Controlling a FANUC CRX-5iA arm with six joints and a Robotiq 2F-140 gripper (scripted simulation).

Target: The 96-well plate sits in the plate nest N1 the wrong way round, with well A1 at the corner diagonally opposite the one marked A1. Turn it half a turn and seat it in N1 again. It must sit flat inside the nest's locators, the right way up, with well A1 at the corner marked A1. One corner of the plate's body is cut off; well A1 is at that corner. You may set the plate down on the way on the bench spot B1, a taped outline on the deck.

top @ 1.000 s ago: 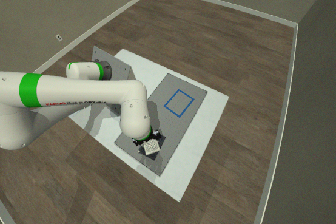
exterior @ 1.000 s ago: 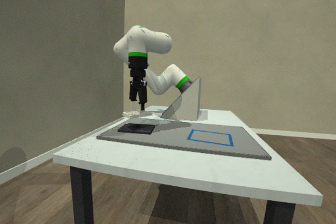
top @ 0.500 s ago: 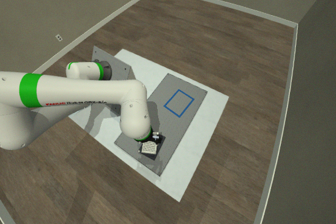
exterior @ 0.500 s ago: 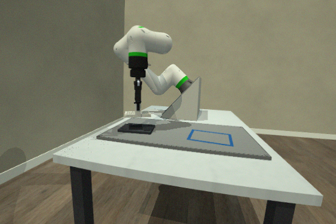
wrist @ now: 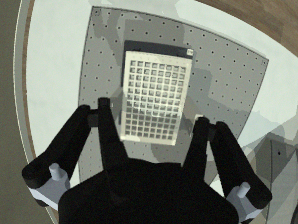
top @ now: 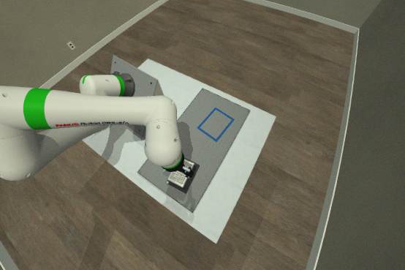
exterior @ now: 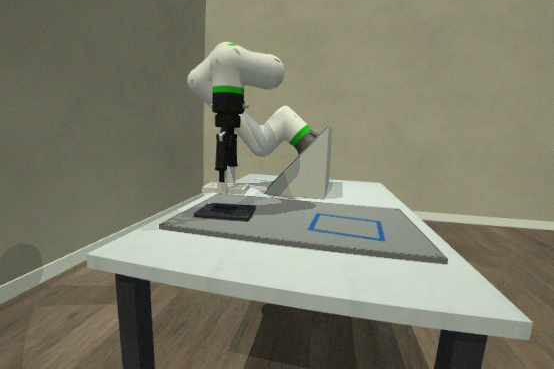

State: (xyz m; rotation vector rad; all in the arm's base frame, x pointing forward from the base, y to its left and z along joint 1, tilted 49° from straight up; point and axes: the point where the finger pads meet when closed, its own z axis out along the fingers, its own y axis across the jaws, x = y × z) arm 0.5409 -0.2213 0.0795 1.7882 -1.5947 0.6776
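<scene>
The white 96-well plate (wrist: 154, 99) hangs between the fingers of my gripper (wrist: 153, 100), which is shut on its two long sides. In the exterior view the gripper (exterior: 222, 178) points straight down and holds the plate (exterior: 216, 186) level, clearly above the deck. The black plate nest N1 (exterior: 225, 211) lies empty on the deck below and a little in front of it. In the wrist view only the nest's far edge (wrist: 160, 50) shows past the plate, with a small light mark at its right corner. In the top view the plate (top: 178, 178) overlaps the nest (top: 190, 178). I cannot make out the cut corner.
The blue taped outline B1 (top: 216, 124) lies on the grey deck (top: 205, 137) farther along and shows in the exterior view as well (exterior: 346, 226). The arm's wedge-shaped mount (exterior: 306, 168) stands behind the deck. The white table ends close to the nest's side.
</scene>
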